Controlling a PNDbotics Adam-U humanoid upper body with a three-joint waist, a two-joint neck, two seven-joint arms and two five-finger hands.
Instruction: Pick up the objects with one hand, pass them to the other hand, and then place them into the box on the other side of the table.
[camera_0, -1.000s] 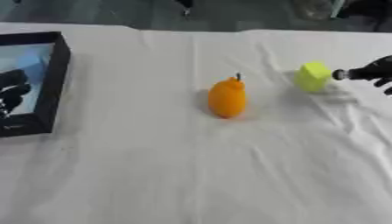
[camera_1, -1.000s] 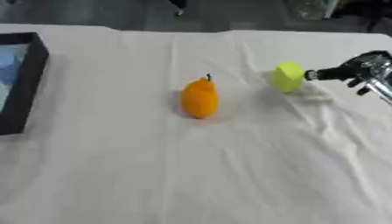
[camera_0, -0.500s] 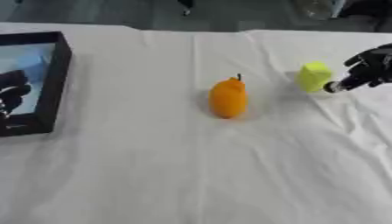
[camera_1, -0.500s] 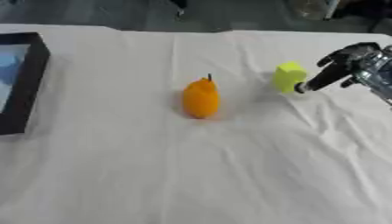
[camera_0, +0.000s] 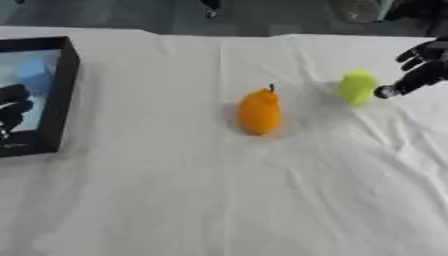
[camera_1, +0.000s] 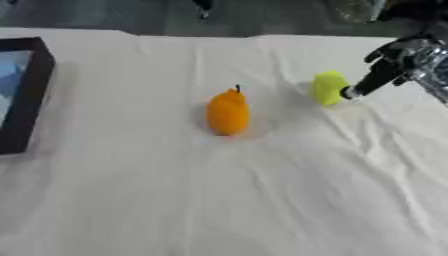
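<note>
A yellow-green object (camera_0: 357, 86) lies on the white cloth at the right. My right hand (camera_0: 418, 67) comes in from the right edge, open with its fingers spread. One fingertip (camera_1: 352, 92) reaches down to the object's right side, and whether it touches is unclear. An orange pear-shaped object (camera_0: 259, 111) with a dark stem stands mid-table, apart from the hand. A black-walled box (camera_0: 63, 95) with a bluish inside sits at the left edge. A dark shape over the box at the left border looks like my left hand (camera_0: 12, 107).
The white cloth (camera_0: 219, 200) covers the table, with wrinkles near the right side. A dark floor and a greyish object (camera_0: 354, 9) lie beyond the far edge.
My right hand has lifted slightly beside the yellow-green object. Both objects and the box stay where they were.
</note>
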